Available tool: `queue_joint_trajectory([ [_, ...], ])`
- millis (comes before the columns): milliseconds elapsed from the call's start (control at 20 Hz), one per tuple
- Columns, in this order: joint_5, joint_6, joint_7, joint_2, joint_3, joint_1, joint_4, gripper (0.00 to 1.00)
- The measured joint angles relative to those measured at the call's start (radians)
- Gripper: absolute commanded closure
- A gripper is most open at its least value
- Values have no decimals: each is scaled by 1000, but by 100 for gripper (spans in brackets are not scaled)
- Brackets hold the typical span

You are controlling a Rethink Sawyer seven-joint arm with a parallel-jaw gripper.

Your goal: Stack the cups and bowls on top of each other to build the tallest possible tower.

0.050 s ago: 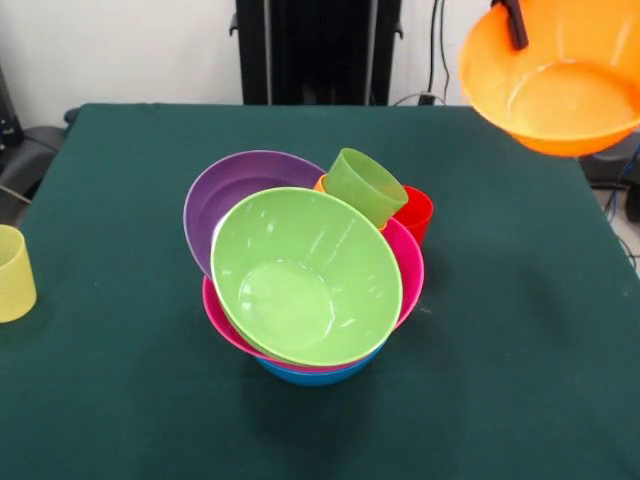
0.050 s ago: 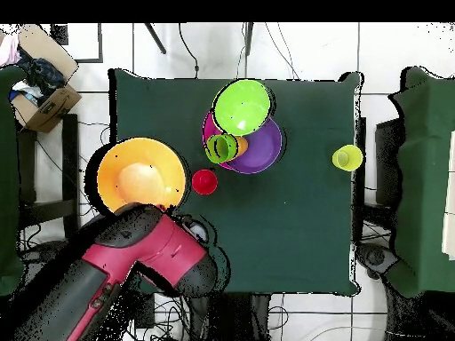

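1 hand (image 1: 517,25) clenched on orange bowl (image 1: 555,85); arm (image 2: 133,257) only overhead.

Bright, even overhead light; soft glare on the lime green bowl (image 1: 305,275); faint shadows, sharp focus.

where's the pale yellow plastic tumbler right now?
Front view: the pale yellow plastic tumbler stands alone on the green tablecloth at the left edge, apart from the bowl pile; overhead, it sits right of the pile.
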Motion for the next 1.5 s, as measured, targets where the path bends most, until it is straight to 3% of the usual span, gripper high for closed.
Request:
queue_joint_trajectory([
  [350,-19,0,0,-72,-42,-125,-51,100],
  [650,-60,0,0,-77,-62,-210,-105,100],
  [1000,-61,18,0,-76,-62,-340,-188,100],
  [1500,-78,27,-1,-51,-62,-404,-260,100],
])
